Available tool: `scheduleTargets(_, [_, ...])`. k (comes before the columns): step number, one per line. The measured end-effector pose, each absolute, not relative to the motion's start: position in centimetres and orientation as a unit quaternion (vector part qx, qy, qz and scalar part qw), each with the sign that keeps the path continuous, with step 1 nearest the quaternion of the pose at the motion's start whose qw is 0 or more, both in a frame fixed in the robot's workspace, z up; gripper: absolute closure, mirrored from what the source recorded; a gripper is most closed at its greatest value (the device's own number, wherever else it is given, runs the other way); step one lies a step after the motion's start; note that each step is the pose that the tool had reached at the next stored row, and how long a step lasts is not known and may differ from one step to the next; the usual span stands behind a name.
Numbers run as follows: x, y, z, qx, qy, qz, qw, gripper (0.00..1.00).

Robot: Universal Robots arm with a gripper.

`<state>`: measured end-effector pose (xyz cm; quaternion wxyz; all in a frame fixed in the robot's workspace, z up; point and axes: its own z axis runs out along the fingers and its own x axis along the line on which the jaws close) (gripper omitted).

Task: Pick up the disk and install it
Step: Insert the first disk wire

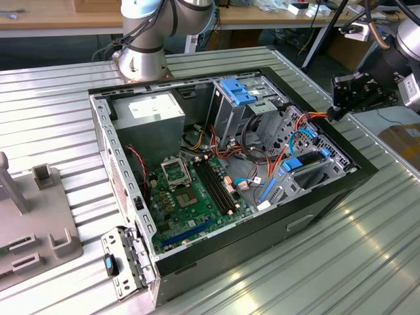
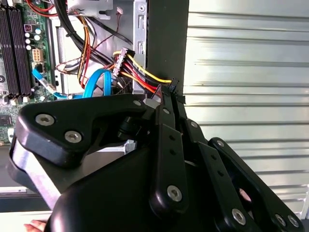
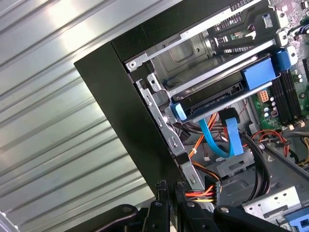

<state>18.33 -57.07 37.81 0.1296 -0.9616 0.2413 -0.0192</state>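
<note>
**Disk seated in its bay, tool at the case's rim**

At the exterior view's left a grey fixture (image 1: 39, 216) sits on the ribbed metal desk (image 1: 367, 249), partly cut off by the picture's edge. Next comes the open computer case (image 1: 131, 197). The arm (image 1: 141, 59) rises behind it, cropped just above its base. A green motherboard (image 1: 190, 190) covers the case floor. Further right, a light blue ribbed latch (image 1: 237, 90) tops a metal cage (image 1: 230, 118).

Right again, the disk (image 1: 302, 162) lies in a bay along the case wall, where only slivers of its blue frame show among the wires. The first wrist view is clearer. There the disk (image 3: 217, 96) sits slotted between silver rails, its dark edge outward and blue frame at both ends. A blue data cable (image 3: 217, 140) runs to a plug at its edge.

At the exterior view's far right the tool (image 1: 341, 105) hovers over the case's rim, apart from the disk. In the first wrist view the tool (image 3: 171, 188) has its fingers drawn nearly together, and it appears to hold a black connector. A red, orange and yellow wire bundle (image 3: 198, 195) runs to the fingertips, ending at that connector. In the second wrist view the tool's own body hides much of the case below it.
</note>
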Motion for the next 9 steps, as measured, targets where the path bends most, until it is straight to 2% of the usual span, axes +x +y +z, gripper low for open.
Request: scheduleTargets(9, [16.6,-57.3,37.8,-0.961,0.244,-0.019,0.13,0.84])
